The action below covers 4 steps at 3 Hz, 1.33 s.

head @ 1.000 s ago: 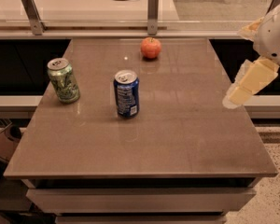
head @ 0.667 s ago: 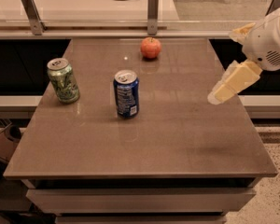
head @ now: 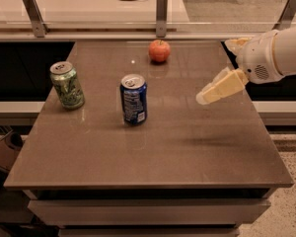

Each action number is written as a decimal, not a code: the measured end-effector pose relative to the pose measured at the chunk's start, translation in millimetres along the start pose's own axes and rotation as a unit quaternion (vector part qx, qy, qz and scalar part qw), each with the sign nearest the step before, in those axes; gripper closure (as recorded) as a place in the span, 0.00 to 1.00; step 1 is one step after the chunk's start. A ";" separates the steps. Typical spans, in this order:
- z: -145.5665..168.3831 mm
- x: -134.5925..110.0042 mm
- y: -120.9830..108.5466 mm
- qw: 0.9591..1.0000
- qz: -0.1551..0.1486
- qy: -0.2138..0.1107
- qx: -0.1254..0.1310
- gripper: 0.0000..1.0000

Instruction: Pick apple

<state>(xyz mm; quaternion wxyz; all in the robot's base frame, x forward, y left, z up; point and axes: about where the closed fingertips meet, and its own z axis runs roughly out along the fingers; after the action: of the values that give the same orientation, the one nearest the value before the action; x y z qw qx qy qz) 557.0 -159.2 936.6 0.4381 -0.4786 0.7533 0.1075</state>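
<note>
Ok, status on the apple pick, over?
Hand over right side of table, holding nothing. Target apple untouched, far edge, centre. Both the blue can and green can off left, not in the path.

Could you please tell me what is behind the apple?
Behind the apple: the table edge, then a metal post. The apple hides a patch of tabletop. The gripper hovers over the table's right side.
</note>
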 end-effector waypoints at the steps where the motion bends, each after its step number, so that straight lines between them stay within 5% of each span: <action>1: 2.1 -3.5 -2.5 1.000 0.003 -0.008 0.005 0.00; 2: 3.4 -5.6 -3.7 1.000 0.004 -0.011 0.006 0.00; 4: 59.9 -27.7 -44.2 0.997 0.026 -0.075 0.014 0.00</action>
<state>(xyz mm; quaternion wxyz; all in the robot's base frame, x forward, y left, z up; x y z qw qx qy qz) 630.7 -129.9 933.6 0.4971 -0.4434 0.7318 0.1440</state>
